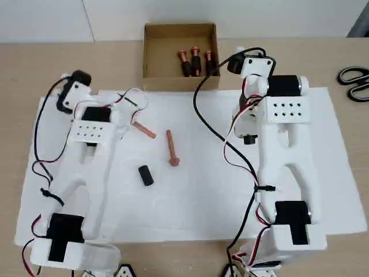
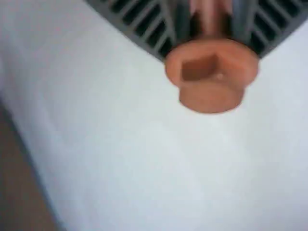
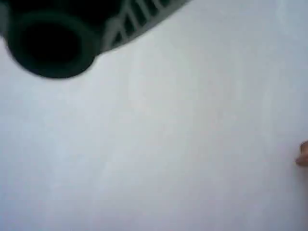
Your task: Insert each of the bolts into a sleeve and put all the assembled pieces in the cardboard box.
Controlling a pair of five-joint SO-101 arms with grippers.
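From above, the cardboard box sits at the far edge of the white sheet on the tabletop, with three assembled pieces inside. The left pincer pinches a held bolt, which slants out toward the middle of the sheet. A loose bolt lies near it, and a loose sleeve lies just beside that one, not touching. The right pincer hangs over the sheet's right half with a dark held sleeve. Scissors lie well apart.

In the left wrist view the held bolt's head, with its recessed socket, stands clear of the ribbed fingers, which are pressed onto the shank behind it.

In the right wrist view the held sleeve is pinched across its outer wall, with its bore open and unblocked.

These parts look small, light and stiff, probably plastic. Being smooth and round, they could roll or twist in a grip. The loose bolt is best taken on the shank near the head, and the loose sleeve across its sides, keeping the hole free.
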